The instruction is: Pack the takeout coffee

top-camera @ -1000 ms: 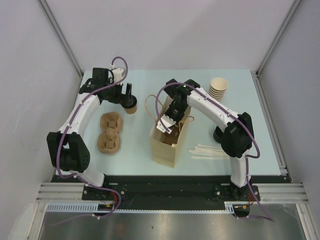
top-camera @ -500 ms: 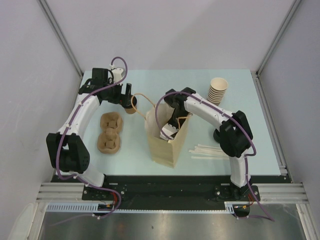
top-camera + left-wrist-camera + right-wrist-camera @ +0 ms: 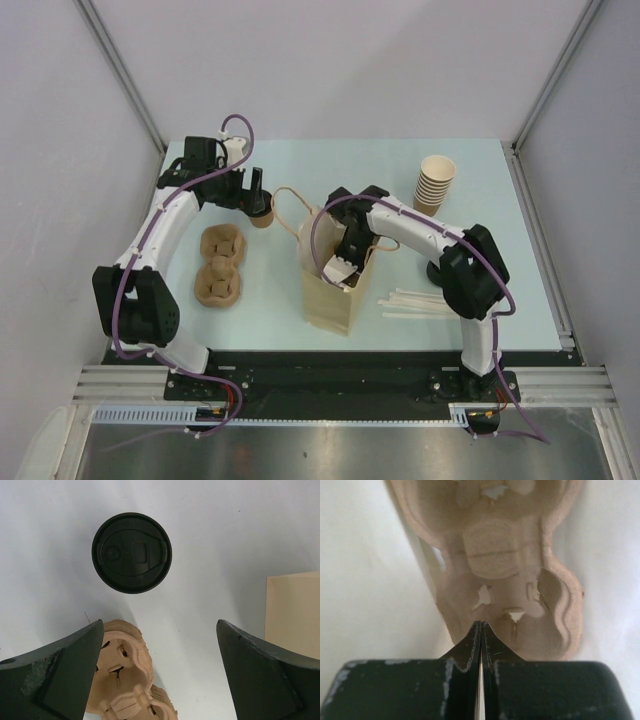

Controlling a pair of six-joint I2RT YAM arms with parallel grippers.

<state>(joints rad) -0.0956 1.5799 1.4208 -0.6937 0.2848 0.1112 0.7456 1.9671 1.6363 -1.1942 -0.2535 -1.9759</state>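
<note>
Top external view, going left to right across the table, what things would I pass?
Pulp cup carriers → takeout coffee → paper bag → stack of lidless paper cups. The straws overlap that stack sideways, so I left them out.

Your surface (image 3: 330, 160) is pale blue-green, matte and evenly lit, with only soft shadows. Plain grey-white panels enclose it: the back wall (image 3: 340, 60) at 12 o'clock and side walls at 9 and 3. Aluminium posts (image 3: 120, 70) rise at the far corners. A brushed metal sheet (image 3: 350, 450) lies at 6 o'clock.
</note>
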